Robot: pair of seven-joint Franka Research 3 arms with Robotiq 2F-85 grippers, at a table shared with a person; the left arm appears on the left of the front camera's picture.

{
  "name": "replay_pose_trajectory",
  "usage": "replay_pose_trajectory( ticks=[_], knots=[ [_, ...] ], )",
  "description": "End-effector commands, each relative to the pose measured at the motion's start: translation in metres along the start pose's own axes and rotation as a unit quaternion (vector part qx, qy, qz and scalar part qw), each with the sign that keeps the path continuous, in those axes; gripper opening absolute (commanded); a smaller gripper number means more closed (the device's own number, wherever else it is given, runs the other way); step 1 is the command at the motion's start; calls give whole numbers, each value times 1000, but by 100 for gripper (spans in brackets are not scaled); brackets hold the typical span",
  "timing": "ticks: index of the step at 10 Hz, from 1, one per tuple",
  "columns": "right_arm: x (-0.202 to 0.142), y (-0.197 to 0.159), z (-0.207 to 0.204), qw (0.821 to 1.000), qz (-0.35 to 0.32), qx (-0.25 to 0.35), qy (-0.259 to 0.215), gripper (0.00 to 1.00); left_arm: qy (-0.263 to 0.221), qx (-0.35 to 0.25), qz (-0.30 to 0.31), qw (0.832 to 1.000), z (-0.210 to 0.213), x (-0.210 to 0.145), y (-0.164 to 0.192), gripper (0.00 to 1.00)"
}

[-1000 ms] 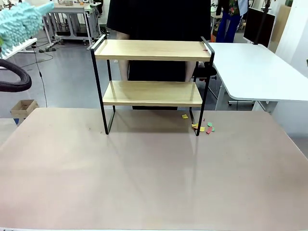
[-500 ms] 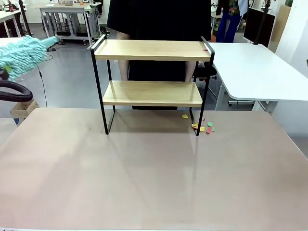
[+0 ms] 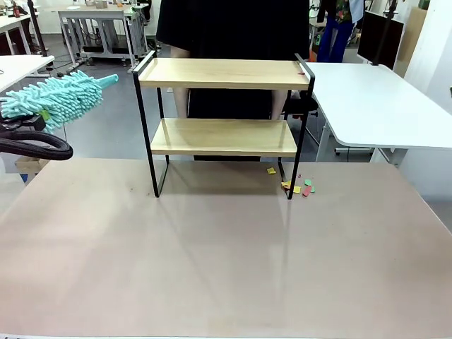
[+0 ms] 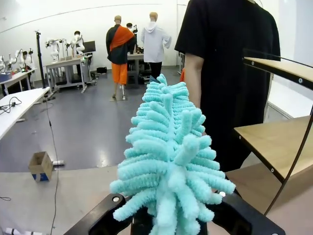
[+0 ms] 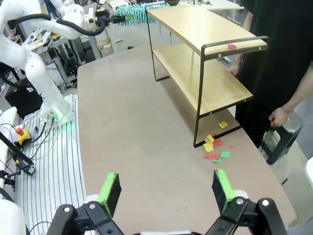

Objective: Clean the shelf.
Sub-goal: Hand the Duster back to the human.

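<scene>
left fingers (image 4: pixel 168 230): clamped shut on teal duster (image 3: pixel 60 102), left of shelf (image 3: pixel 224 74)
right fingers (image 5: pixel 166 188): wide open, empty
tip: sweep the top board rightwards, duster kept level, clear of the frame

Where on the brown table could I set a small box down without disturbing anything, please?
The whole near stretch of the table, from the shelf legs to the front edge, is bare. Both shelf boards are mostly bare too, bar a small scrap at the top board's right end. It is crowded by the shelf's right leg, where the paper scraps lie.
</scene>
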State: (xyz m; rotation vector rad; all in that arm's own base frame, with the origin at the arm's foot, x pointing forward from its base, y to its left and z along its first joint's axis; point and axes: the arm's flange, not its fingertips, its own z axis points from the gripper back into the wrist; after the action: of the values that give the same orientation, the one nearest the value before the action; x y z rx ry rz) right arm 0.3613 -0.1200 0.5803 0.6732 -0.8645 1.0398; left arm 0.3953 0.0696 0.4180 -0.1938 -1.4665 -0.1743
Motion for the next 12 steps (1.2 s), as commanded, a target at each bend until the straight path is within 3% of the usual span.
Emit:
replay_pose_trajectory(
  ticks=[1,12],
  knots=[
    [1,1,2,1000,9,0,-2,100,-4,4,-1,1000,2,3,2,18],
    [1,1,2,1000,9,0,-2,100,-4,4,-1,1000,2,3,2,18]
  ],
)
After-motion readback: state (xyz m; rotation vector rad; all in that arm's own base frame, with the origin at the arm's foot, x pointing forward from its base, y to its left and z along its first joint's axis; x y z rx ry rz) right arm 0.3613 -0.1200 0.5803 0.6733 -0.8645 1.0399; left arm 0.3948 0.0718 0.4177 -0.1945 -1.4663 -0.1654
